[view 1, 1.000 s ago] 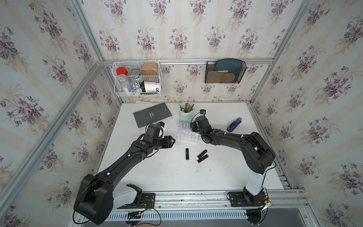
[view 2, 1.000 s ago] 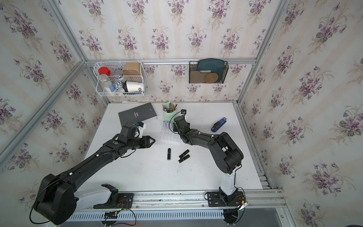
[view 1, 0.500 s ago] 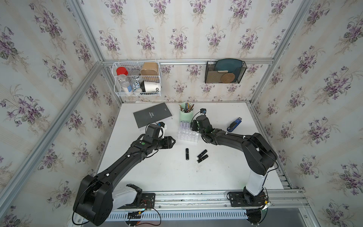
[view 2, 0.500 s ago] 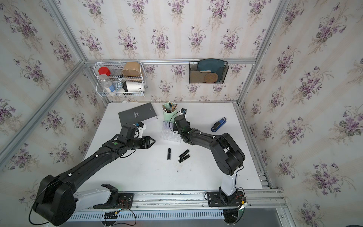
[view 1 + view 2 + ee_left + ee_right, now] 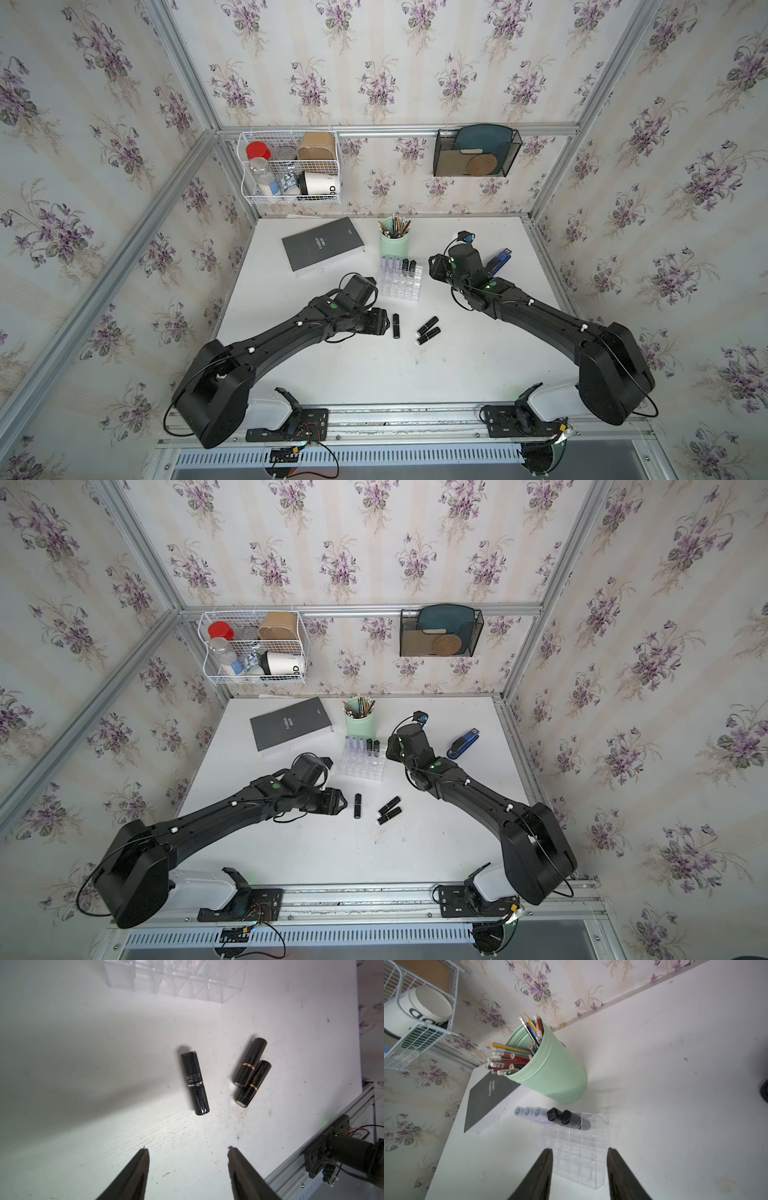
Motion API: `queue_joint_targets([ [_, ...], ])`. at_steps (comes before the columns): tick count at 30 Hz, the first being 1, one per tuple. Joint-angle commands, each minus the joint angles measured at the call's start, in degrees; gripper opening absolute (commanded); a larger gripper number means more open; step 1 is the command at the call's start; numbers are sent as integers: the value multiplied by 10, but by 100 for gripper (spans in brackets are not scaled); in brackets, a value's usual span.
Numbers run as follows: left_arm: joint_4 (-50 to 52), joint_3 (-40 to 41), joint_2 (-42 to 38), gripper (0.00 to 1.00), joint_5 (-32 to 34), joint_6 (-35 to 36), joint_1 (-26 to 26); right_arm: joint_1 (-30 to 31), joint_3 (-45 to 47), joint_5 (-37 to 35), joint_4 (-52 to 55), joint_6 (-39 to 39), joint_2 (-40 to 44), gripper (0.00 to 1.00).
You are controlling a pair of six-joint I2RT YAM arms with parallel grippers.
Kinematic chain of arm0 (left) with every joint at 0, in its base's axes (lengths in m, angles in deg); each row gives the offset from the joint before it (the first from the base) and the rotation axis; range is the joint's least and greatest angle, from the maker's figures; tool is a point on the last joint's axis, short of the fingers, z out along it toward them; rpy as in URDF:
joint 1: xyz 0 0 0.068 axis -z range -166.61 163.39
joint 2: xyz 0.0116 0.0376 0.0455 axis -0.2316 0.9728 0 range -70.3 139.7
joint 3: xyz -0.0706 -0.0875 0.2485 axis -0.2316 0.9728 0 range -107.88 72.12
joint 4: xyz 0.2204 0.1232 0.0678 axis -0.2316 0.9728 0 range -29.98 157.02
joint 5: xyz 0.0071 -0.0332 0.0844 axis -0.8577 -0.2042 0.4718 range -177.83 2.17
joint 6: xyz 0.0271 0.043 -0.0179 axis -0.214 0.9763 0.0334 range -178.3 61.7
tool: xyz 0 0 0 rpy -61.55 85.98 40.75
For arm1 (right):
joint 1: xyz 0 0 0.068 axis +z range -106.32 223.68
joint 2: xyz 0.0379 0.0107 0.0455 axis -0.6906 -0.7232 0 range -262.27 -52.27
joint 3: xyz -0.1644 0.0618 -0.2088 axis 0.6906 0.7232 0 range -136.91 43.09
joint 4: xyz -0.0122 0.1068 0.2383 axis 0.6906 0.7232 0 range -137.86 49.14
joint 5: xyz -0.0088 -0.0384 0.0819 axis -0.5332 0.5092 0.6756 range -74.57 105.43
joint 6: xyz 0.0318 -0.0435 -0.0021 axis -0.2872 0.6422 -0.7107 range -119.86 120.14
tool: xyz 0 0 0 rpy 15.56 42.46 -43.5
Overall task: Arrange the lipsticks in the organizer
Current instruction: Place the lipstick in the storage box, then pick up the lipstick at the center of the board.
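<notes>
The clear organizer [image 5: 401, 286] [image 5: 362, 766] [image 5: 577, 1147] [image 5: 176, 978] stands mid-table. Its back row holds three lilac lipsticks [image 5: 390, 264] [image 5: 527, 1111] and two black ones [image 5: 408, 267] [image 5: 560, 1115], all upright. Three black lipsticks lie on the table: a single one [image 5: 396, 325] [image 5: 195, 1083] and a touching pair [image 5: 428, 330] [image 5: 250, 1073]. My left gripper [image 5: 383, 323] [image 5: 188, 1150] is open and empty, just left of the single lipstick. My right gripper [image 5: 432, 269] [image 5: 579, 1150] is open and empty, just right of the organizer.
A mint-green pencil cup [image 5: 394, 246] [image 5: 556, 1076] stands right behind the organizer. A dark book [image 5: 322, 249] lies at the back left, a blue stapler [image 5: 500, 259] behind the right arm. A wire basket [image 5: 291, 166] and a black rack [image 5: 476, 153] hang on the back wall.
My right gripper has opened and drawn back to the right, away from the organizer's black lipsticks. My left gripper has moved closer to the single lying lipstick.
</notes>
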Motion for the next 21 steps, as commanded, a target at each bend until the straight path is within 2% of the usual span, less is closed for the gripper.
queue_joint_targets([
  [1,22,-33,54,63,46,-22,21,-1,16,15,23,-20,13,48],
  [13,59,-124,182,56,50,-8,55,-2,53,23,5,-18,39,47],
  [21,90,-157,231,49,70,-13,63,-2,62,20,4,-17,45,47],
])
